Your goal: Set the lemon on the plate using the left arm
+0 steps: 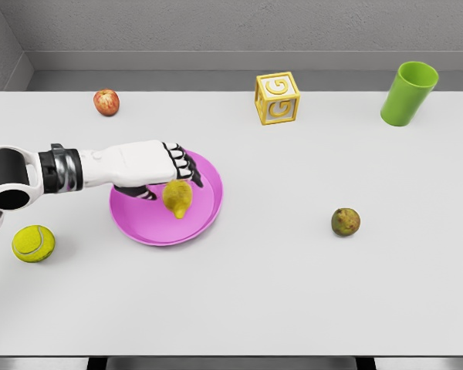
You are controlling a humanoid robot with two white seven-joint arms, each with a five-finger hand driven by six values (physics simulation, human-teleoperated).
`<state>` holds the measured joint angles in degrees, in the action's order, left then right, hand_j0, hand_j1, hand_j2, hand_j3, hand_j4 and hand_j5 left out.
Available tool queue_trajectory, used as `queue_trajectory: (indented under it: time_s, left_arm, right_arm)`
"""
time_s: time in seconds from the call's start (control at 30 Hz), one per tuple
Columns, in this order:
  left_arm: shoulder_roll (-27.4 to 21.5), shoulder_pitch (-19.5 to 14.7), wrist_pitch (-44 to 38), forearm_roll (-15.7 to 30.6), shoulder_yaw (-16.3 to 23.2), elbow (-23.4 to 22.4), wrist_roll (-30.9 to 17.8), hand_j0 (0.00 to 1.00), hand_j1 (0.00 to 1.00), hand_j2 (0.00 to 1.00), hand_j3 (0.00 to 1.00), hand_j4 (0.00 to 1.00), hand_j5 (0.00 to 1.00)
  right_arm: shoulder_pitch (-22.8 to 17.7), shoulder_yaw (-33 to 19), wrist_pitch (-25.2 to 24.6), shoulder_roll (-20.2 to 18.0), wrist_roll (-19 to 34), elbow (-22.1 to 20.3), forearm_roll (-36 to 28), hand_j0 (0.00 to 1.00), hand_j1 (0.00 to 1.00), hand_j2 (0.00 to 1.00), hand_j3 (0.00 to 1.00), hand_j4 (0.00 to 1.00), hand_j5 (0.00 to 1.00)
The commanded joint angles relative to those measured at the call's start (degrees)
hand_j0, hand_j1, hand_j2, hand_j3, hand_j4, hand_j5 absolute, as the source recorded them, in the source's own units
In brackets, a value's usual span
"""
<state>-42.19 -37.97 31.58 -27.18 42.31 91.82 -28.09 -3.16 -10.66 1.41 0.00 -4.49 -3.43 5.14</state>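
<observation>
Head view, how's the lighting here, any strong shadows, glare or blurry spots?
Head view: light is soft and even, with only faint shadows under the green cup, the tennis ball and the left hand over the pink plate; no glare on the white table; the lemon and the letter block look slightly soft, but nothing is badly blurred.

lemon (177,198) yellow | plate (150,227) pink | cup (408,93) green | block (277,98) yellow, white G | ball (33,243) yellow-green | apple (106,102) red | hand (158,169) white, black joints | counter (293,293) white
</observation>
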Motion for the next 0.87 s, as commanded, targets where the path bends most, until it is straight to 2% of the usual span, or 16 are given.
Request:
queue_trajectory:
  time_s: [0.0, 0.07, 0.1, 0.17, 0.23, 0.4, 0.53, 0.6, 0.67, 0.83]
  left_arm:
    - [0.0, 0.0, -0.29, 0.46, -0.03, 0.02, 0.05, 0.99, 0.99, 0.99, 0.99, 0.99, 0.99]
    - [-0.18, -0.09, -0.38, 0.55, -0.21, -0.15, 0.05, 0.99, 0.99, 0.99, 0.99, 0.99, 0.99]
    - [-1.75, 0.0, -0.38, 0.55, -0.47, -0.33, 0.14, 1.0, 1.0, 1.0, 1.0, 1.0, 1.0]
    - [-4.3, 0.17, -0.56, 0.37, -3.63, -0.51, 0.23, 1.0, 1.0, 1.0, 1.0, 1.0, 1.0]
    - [-5.19, 1.32, -1.0, 0.37, -7.32, -3.75, 0.23, 1.0, 1.0, 1.0, 1.0, 1.0, 1.0]
    - [-5.63, 2.2, -1.09, 1.16, -12.16, -12.37, 0.4, 1.0, 1.0, 1.0, 1.0, 1.0, 1.0]
    - [-5.36, 2.72, -1.0, 3.36, -13.92, -16.85, 0.31, 1.0, 1.0, 1.0, 1.0, 1.0, 1.0]
    - [-5.27, 3.6, -1.0, 10.03, -13.92, -20.54, 0.31, 1.0, 1.0, 1.0, 1.0, 1.0, 1.0]
    - [-5.54, 3.52, -1.0, 10.04, -14.0, -22.48, 0.31, 1.0, 1.0, 1.0, 1.0, 1.0, 1.0]
    - [-5.28, 3.52, -0.12, 9.77, -13.48, -21.51, 0.05, 1.0, 1.0, 1.0, 1.0, 1.0, 1.0]
  right_arm:
    - [0.0, 0.02, 0.0, 0.0, 0.0, 0.0, 0.04, 1.0, 1.0, 1.0, 1.0, 1.0, 1.0]
    - [-0.09, 0.02, 0.0, 0.0, 0.0, 0.0, -0.04, 1.0, 1.0, 1.0, 1.0, 1.0, 1.0]
    - [0.0, 0.02, 0.0, 0.0, 0.0, 0.0, -0.04, 1.0, 1.0, 1.0, 1.0, 1.0, 1.0]
    - [0.0, 0.02, 0.0, 0.0, 0.0, 0.0, 0.04, 1.0, 1.0, 1.0, 1.0, 1.0, 1.0]
    - [-0.09, -0.07, 0.0, 0.0, 0.0, 0.0, 0.04, 1.0, 1.0, 1.0, 1.0, 1.0, 1.0]
    - [-0.09, 0.02, 0.0, 0.0, 0.0, 0.0, 0.04, 1.0, 1.0, 1.0, 1.0, 1.0, 1.0]
    - [-0.09, 0.02, 0.0, 0.0, 0.0, 0.0, 0.04, 1.0, 1.0, 1.0, 1.0, 1.0, 1.0]
    - [-0.09, 0.02, 0.0, 0.0, 0.0, 0.0, 0.04, 1.0, 1.0, 1.0, 1.0, 1.0, 1.0]
    - [-0.09, -0.07, 0.0, 0.0, 0.0, 0.0, 0.04, 1.0, 1.0, 1.0, 1.0, 1.0, 1.0]
    - [-0.09, 0.02, 0.0, 0.0, 0.0, 0.0, 0.04, 1.0, 1.0, 1.0, 1.0, 1.0, 1.0]
